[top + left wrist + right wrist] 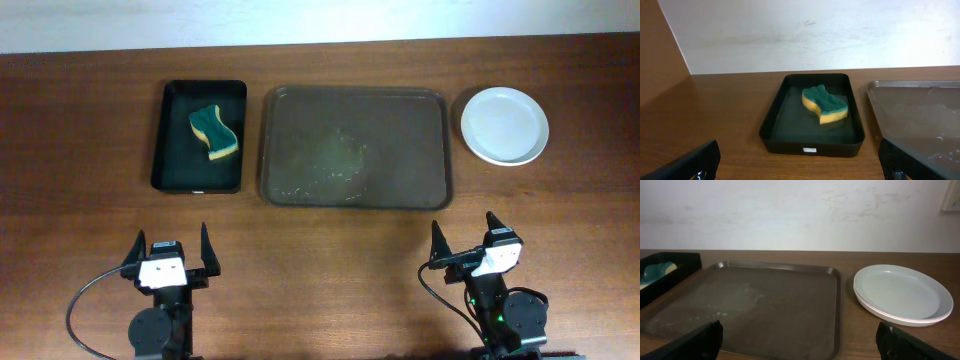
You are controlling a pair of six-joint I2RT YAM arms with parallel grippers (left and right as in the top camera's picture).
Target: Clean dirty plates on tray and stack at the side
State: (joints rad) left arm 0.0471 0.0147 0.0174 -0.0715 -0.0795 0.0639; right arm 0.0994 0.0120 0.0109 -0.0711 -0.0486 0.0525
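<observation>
We see a dark wooden surface (pixel 80 130) running back to a plain pale wall (pixel 790 210), with the tray (pixel 400 130) lying at its middle, faint wet streaks across its floor. Just beside the tray's right short edge the plates (pixel 504 125) sit stacked on the wood, while a smaller black tray (pixel 185 165) holding a green-and-yellow sponge (pixel 215 132) lies just off its left edge. On the near side of the tray, well apart from it, the left end effector (pixel 172 240) and the right end effector (pixel 463 232) each stand with fingers spread wide, gripping nothing.
</observation>
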